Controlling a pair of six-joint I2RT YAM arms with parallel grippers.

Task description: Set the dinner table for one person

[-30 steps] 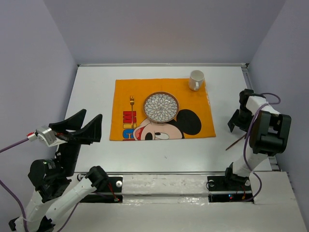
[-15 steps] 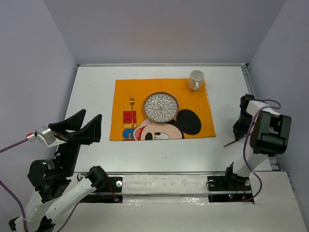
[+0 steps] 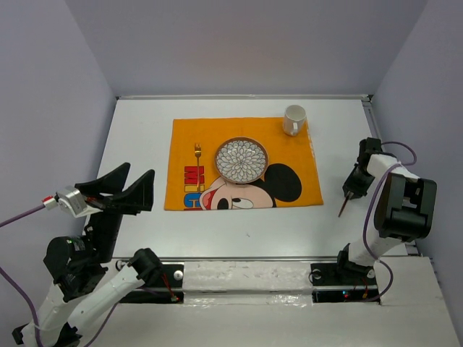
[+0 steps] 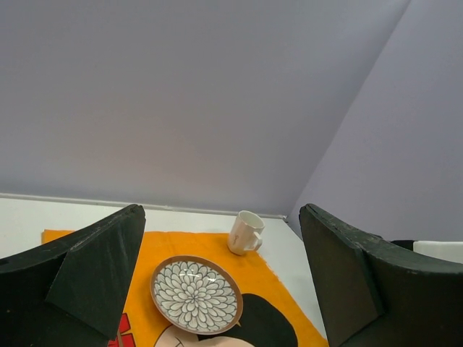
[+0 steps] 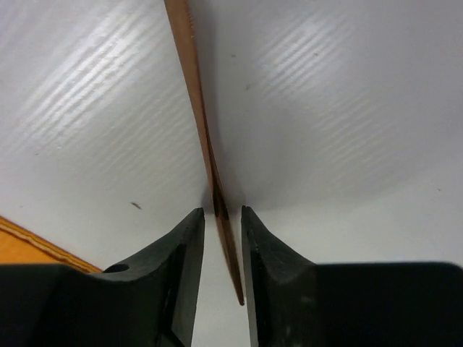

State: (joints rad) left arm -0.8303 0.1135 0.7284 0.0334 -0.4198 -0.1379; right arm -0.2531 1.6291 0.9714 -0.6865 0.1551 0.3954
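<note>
The white dinner table (image 3: 137,144) carries an orange Mickey Mouse placemat (image 3: 289,148). On the placemat are a patterned plate (image 3: 241,160), a gold fork (image 3: 197,160) to its left, and a white mug (image 3: 294,119) at the far right corner. My right gripper (image 3: 351,186) is at the table's right side, partly open around one end of a copper knife (image 3: 343,206) that slants down to the tabletop. In the right wrist view the knife (image 5: 195,94) runs between my fingers (image 5: 184,246). My left gripper (image 3: 119,189) is open and empty, held high at the near left.
The left wrist view shows the plate (image 4: 196,294) and the mug (image 4: 244,233) ahead, between my open fingers. Grey walls enclose the table at the back and on both sides. The right arm's base (image 3: 354,271) stands at the near edge.
My right gripper has closed partway around the knife and shifted towards the placemat. The knife has swung from lying nearly flat to pointing steeply at the near edge. The left arm has not moved.
</note>
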